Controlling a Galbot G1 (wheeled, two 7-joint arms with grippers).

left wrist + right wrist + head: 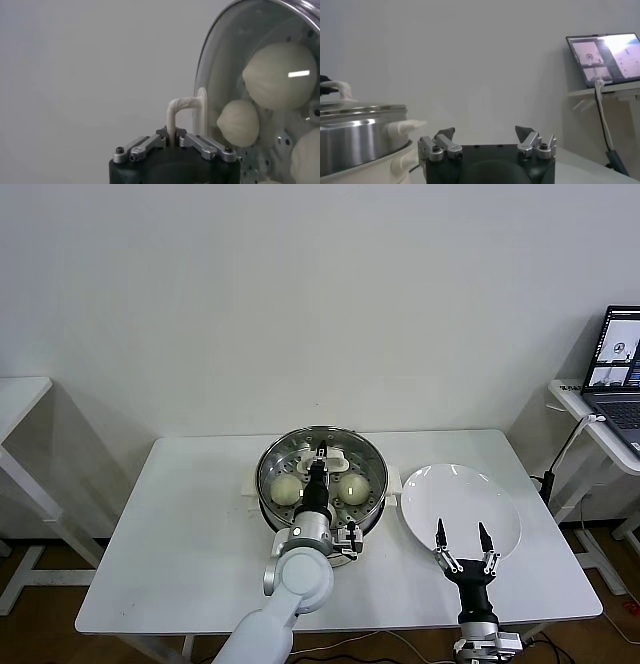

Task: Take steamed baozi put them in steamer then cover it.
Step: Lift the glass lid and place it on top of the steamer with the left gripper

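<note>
Now I'm covering: left end effector (172,144) clamped on the glass lid's handle (181,111) atop the steamer (372,469), baozi (286,489) inside; next, release cleanly, while right end effector (462,537) hangs spread just right of the steamer.

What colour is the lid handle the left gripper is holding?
White, on the lid handle pinched by the left gripper; left wrist view shows it best.

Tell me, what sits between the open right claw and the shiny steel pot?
Only bare white table and the near rim of the empty white plate lie between the right gripper and the steamer; the head view shows it.
</note>
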